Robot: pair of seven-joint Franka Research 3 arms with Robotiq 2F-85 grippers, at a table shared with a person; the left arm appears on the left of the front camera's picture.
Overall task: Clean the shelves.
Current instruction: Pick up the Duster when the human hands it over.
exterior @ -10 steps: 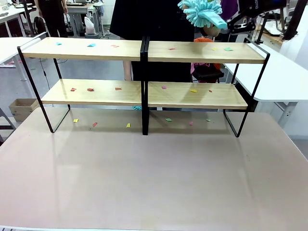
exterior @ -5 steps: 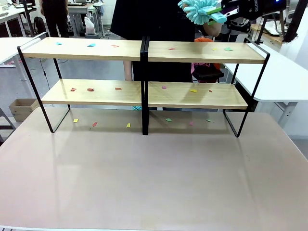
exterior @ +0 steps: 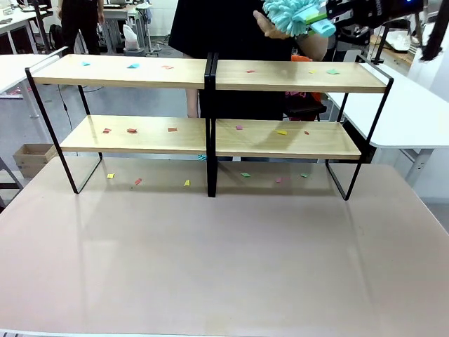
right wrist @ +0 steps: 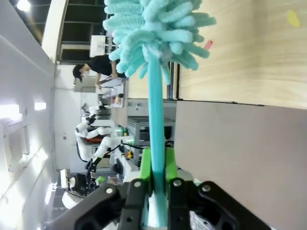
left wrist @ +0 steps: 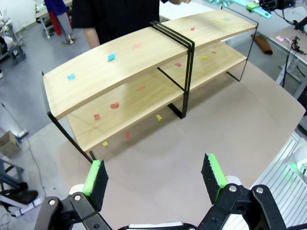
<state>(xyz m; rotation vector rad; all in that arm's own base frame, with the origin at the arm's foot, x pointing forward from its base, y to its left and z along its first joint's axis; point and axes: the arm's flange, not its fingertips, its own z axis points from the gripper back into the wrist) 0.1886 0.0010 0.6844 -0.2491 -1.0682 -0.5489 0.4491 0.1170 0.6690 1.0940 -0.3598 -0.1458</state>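
The person's hand (exterior: 267, 24) is now reaching in beside the one teal duster (exterior: 295, 14), which the right gripper (right wrist: 156, 165) is clamping by its handle above the right end of the shelves (exterior: 140, 71). The left gripper (left wrist: 153, 171) is gaping wide and empty in front of those two units, four boards.

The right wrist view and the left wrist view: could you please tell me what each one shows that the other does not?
Right wrist: the right pincer shut on the handle of the teal duster, seen close up. Left wrist: the open left pincer over the tabletop, and both tiers of the shelves. Shared: light wood boards, coloured scraps, the duster, the tabletop.
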